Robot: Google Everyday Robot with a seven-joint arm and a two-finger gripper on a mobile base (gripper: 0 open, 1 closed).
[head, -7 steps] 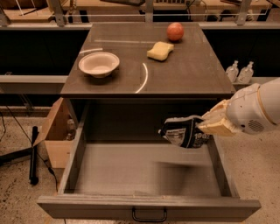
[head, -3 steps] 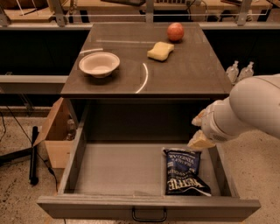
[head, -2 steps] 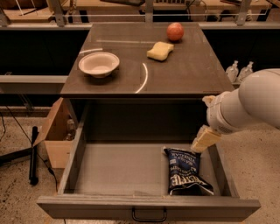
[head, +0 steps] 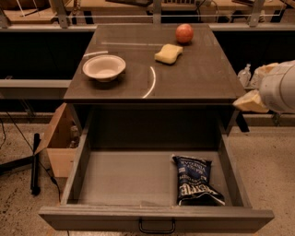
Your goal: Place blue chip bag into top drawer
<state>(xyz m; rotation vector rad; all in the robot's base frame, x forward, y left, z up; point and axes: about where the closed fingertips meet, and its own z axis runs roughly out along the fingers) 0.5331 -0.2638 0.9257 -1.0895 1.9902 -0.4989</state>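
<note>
Crinkled foil blue chip bag (head: 196, 180), dark navy with white lettering, lies flat at five o'clock inside the open grey-brown wooden top drawer (head: 92, 220); cream gripper (head: 249, 102) hangs at three o'clock, grip state cannot be told

We read this as a lab or office test area: speckled floor (head: 272, 166), metal-legged benches (head: 60, 9) at 12 o'clock, cardboard box (head: 57, 143) at 9 o'clock, bottle (head: 244, 74) at 3 o'clock. The gripper (head: 251, 101) hangs at 3 o'clock, just off the cabinet top (head: 203, 78).
</note>
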